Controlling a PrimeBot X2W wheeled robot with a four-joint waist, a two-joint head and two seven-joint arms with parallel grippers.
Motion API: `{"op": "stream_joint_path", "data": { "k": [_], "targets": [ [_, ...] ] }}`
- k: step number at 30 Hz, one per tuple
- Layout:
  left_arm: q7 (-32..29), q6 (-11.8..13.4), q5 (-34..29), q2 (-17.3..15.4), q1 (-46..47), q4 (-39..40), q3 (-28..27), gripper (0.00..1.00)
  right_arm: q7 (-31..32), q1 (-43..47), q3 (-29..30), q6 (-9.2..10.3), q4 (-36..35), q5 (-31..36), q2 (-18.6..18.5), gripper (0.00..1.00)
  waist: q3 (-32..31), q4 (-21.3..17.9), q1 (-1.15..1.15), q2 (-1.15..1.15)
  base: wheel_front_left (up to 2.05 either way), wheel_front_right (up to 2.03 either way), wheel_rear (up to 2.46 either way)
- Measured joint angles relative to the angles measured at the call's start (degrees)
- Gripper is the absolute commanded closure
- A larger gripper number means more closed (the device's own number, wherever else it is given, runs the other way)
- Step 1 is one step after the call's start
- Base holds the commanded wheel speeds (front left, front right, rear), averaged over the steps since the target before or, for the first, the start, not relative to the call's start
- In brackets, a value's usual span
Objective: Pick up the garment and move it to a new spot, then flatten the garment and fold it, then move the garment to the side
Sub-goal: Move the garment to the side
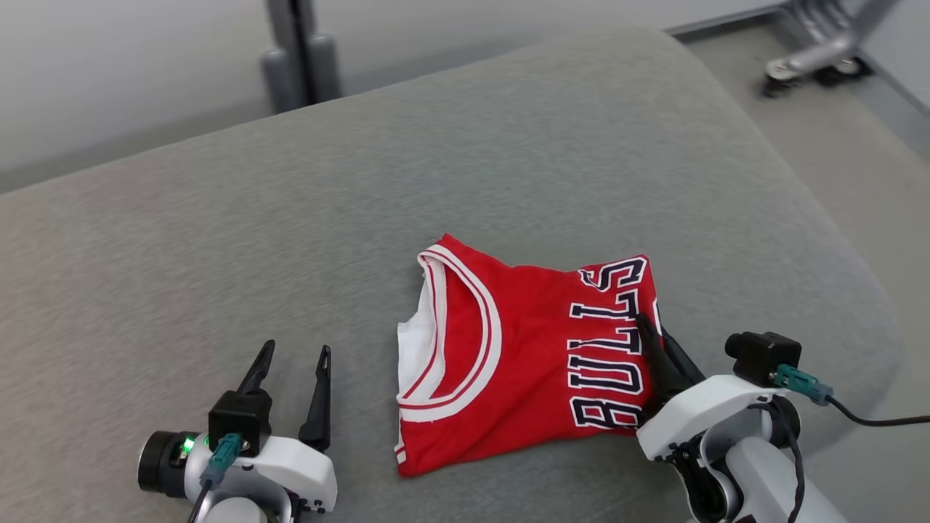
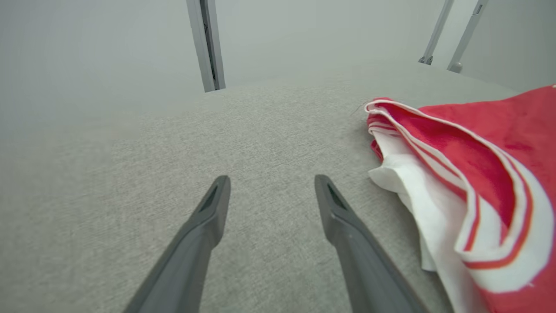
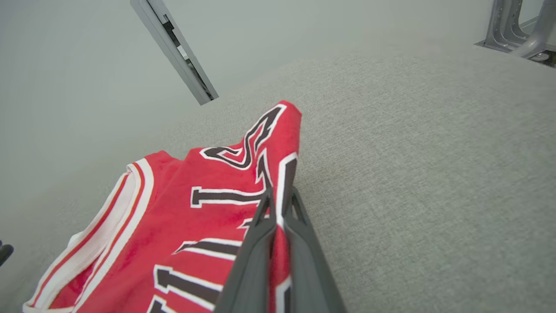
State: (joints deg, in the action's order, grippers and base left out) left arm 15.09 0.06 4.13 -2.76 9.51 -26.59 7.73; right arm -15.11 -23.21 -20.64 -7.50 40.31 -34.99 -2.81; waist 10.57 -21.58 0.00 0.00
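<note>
Garment (image 1: 523, 363), a red jersey with white-and-red trim and dark block lettering, lies as a compact, roughly folded bundle on the near right part of the grey fabric-covered worktop (image 1: 363, 181). It rests straight on the surface, with no tray, bin or basket around it. The right claw (image 1: 652, 328) is clamped together on the garment's right edge. Its two dark fingers pinch a ridge of cloth through the lettering, and the right wrist view shows that edge puckered up between them. Taking an outer edge rather than the middle looks meant to let the whole bundle be lifted or dragged sideways without spilling its folds. From its tidy shape I judge this to be the move to the side, though that is not certain. The left claw (image 1: 296, 352) sits low near the neckline end, not touching it, with its fingers spread apart and empty. It is probably kept clear, or placed ready to steady the cloth.
</note>
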Motion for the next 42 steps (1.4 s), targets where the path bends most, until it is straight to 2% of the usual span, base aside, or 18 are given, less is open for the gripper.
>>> {"op": "stream_joint_path", "data": {
  "k": [5,8,12,19,25,30,34,37,38,42],
  "targets": [
    [-0.01,-0.35,-0.99,0.03,0.4,-0.25,0.36,0.0,0.0,0.27,-0.21,0.0,-1.04,-0.04,0.01,1.0,0.6,-5.32,0.0,0.0,0.0,0.0,0.0],
    [-0.01,-0.77,-1.42,0.08,0.86,-0.93,0.78,0.0,0.0,0.27,0.79,0.0,-1.57,-0.05,-0.02,1.0,1.53,-6.41,0.0,0.0,0.0,0.0,0.0],
    [-0.01,-0.88,-1.91,-0.08,1.47,-1.01,0.75,0.0,0.0,-0.55,2.38,0.0,-2.2,0.57,0.03,1.0,2.52,-5.52,0.0,0.0,0.0,0.0,0.0],
    [-0.01,-1.05,-2.93,-1.12,2.87,-0.68,0.73,0.0,0.0,-8.43,7.94,0.0,0.27,6.82,0.04,1.0,4.72,-1.41,0.0,0.0,0.0,0.0,0.0],
    [0.07,-1.25,-3.64,-1.85,4.65,0.09,1.25,0.0,0.03,-17.44,19.25,0.0,6.45,19.48,-0.98,1.0,7.45,3.43,0.0,0.0,0.0,0.0,0.0],
    [0.07,-1.51,-3.66,-2.11,6.2,0.99,1.59,0.0,0.02,-21.5,32.99,0.0,10.11,29.95,-6.3,1.0,9.34,7.87,0.0,0.0,0.0,0.0,0.0],
    [0.07,-1.51,-3.63,-2.12,6.36,1.7,1.8,0.0,0.03,-22.79,41.68,0.0,11.56,37.88,-9.7,1.0,10.12,11.08,0.0,0.0,0.0,0.0,0.0],
    [0.07,-1.49,-3.61,-2.13,6.39,1.87,1.88,0.0,0.03,-23.41,46.76,0.0,12.3,43.94,-11.29,1.0,10.51,12.78,0.0,0.0,0.0,0.0,0.0],
    [0.07,-1.49,-3.61,-2.13,6.39,1.87,1.88,0.0,0.03,-23.41,46.76,0.0,12.3,43.94,-11.29,1.0,10.51,12.78,0.0,0.0,0.0,0.0,0.0],
    [0.07,-1.42,-3.58,-2.18,6.39,2.09,1.92,0.0,0.03,-24.31,53.46,0.0,12.48,50.67,-11.88,1.0,10.96,14.03,0.0,0.0,0.0,0.0,0.0]
  ]
}}
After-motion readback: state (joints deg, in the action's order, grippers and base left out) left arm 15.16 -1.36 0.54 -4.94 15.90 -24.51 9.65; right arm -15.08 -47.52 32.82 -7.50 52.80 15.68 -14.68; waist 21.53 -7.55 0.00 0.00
